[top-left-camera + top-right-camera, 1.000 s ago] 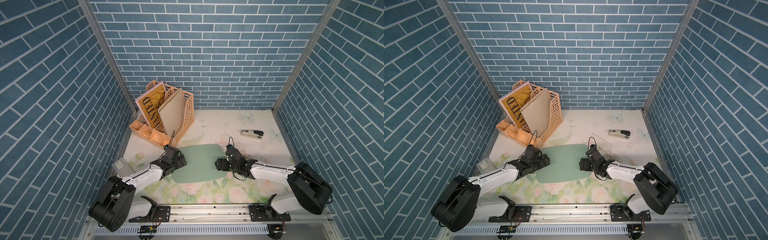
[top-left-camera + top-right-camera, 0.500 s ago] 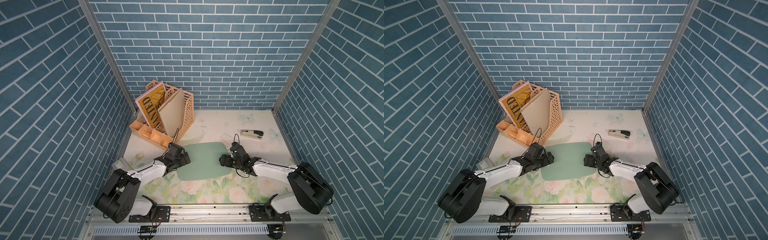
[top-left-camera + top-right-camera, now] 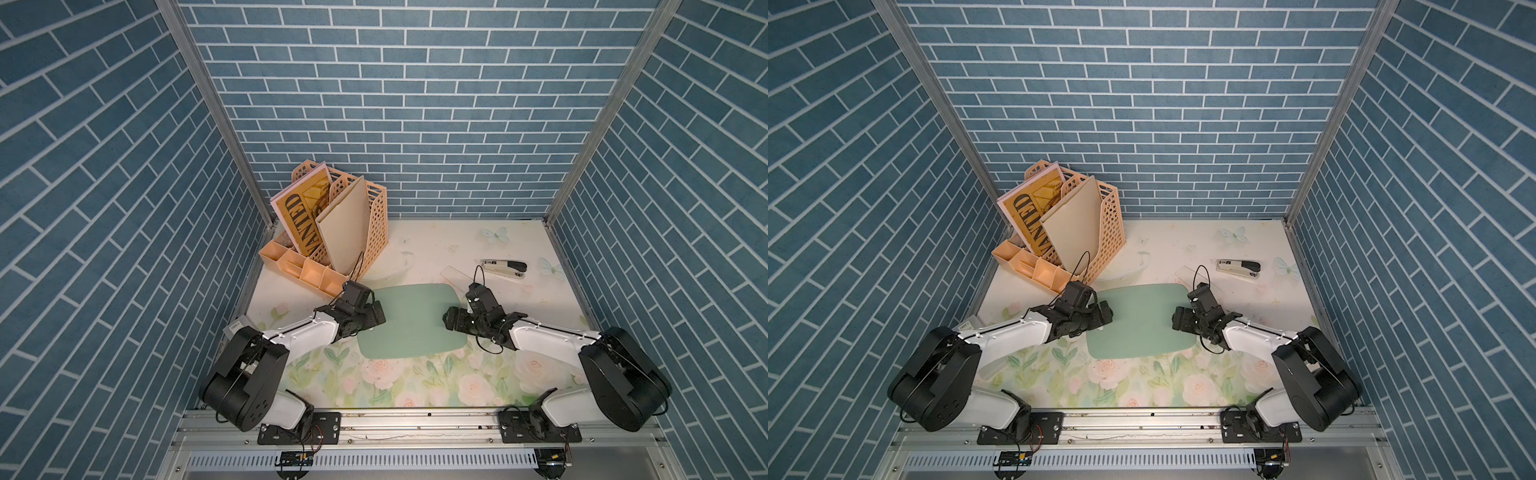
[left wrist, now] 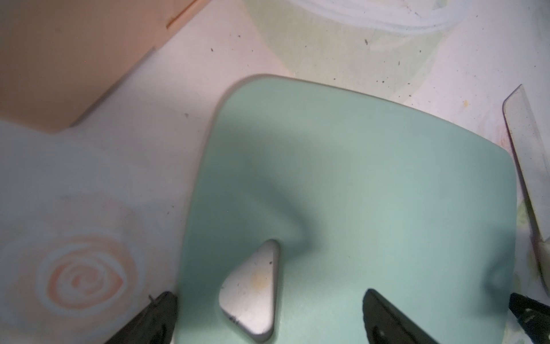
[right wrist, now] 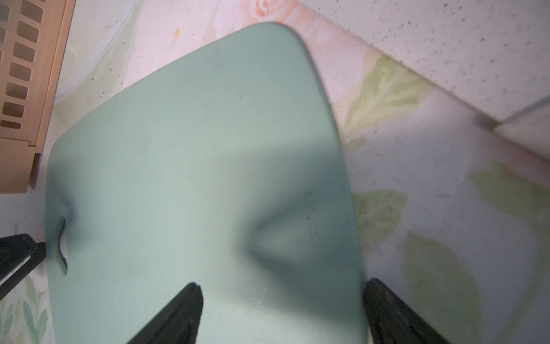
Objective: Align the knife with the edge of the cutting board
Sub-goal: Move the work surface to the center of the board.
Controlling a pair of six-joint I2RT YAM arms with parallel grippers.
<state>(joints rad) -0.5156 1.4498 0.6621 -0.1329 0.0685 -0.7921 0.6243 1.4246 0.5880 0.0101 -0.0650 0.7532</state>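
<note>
Knife beside the far right corner of the cutting board.
Your left gripper and right gripper sit at its short edges, fingers spread apart; the stapler lies beyond the knife, bare mat toward you.

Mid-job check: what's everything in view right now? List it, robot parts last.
board: one, mint green, mid-table, flat
knife: one, pale blade, off the board's far right corner
stapler: one, black and silver, far right
organiser: one, peach, far left corner
poster: one, yellow, in organiser
folder: one, beige, in organiser
box: one, grey, left edge
left hand: black, open, board's left edge
right hand: black, open, board's right edge
</note>
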